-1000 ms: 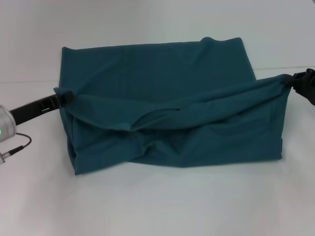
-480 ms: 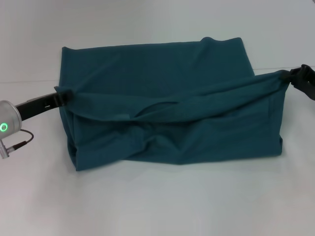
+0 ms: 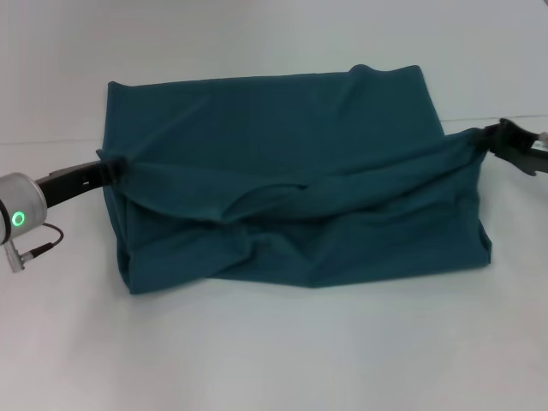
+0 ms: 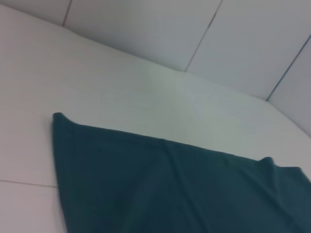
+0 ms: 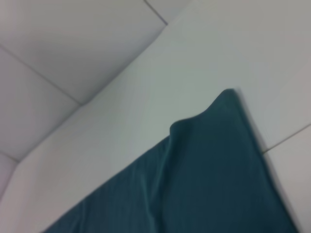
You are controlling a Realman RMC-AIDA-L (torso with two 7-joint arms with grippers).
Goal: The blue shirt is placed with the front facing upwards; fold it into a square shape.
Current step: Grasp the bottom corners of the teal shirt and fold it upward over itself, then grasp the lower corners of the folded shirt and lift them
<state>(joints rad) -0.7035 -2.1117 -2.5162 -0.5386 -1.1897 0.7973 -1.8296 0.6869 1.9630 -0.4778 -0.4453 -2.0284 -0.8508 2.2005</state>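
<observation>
One blue shirt (image 3: 282,171), plain teal side up, spread mid-table (image 3: 274,351), left and right edges lifted. Two grippers: left gripper (image 3: 110,169) clamped on shirt's left edge, right gripper (image 3: 490,137) clamped on right edge. Bare table all around shirt.
</observation>
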